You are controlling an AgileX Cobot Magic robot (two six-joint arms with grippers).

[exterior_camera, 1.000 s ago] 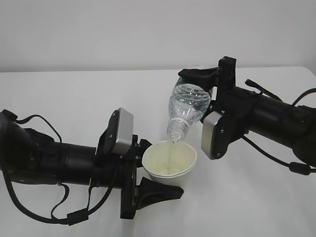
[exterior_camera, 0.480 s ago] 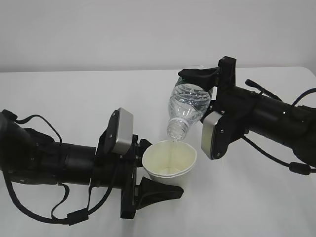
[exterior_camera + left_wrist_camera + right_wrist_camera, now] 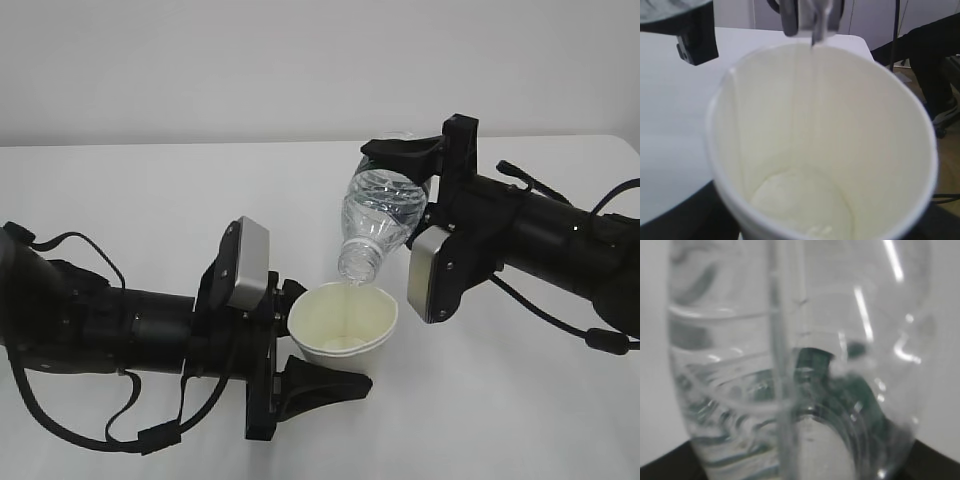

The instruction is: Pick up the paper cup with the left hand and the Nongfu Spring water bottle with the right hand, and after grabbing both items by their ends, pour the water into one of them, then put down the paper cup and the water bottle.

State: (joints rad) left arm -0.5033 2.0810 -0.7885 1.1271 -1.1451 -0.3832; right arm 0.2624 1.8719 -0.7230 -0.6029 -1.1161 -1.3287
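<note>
White table, plain wall behind. Left hand jaws clamp the paper cup, upright. Right hand jaws clamp the Nongfu Spring water bottle, tipped mouth-down just above the cup rim; water streaming in.

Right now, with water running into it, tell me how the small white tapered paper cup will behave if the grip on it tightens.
The small white tapered paper cup probably crushes easily: its thin wall shows a seam and no stiffening beyond the rolled rim. It likely stays light, since only a shallow pool of water shows at the bottom. Its narrow base suggests it may tip readily when set down.
</note>
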